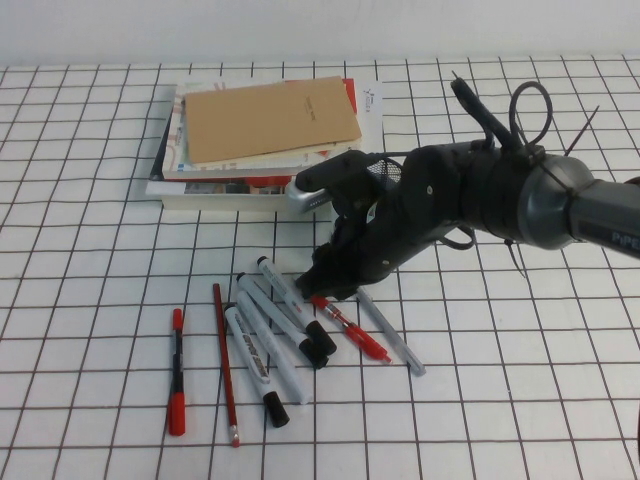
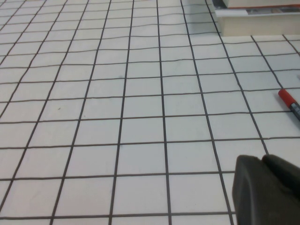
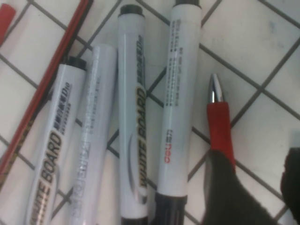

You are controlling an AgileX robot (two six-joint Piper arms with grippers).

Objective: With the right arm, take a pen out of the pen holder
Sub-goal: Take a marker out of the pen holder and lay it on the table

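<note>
Several pens (image 1: 250,345) are lying out as the right hand (image 1: 325,288), fingers parted, is hovering over a red pen (image 1: 355,335) at seven o'clock of the pen holder (image 1: 384,171), removal seemingly done; the left hand (image 2: 267,187) is idling over bare counter (image 2: 140,117).

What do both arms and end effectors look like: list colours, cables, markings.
Right arm: glossy dark grey tube with white lettering, black joints, looped black cables and zip ties. The right end effector, over the pens, is matte black. Of the left end effector only a rounded matte black piece shows, above the gridded table.
</note>
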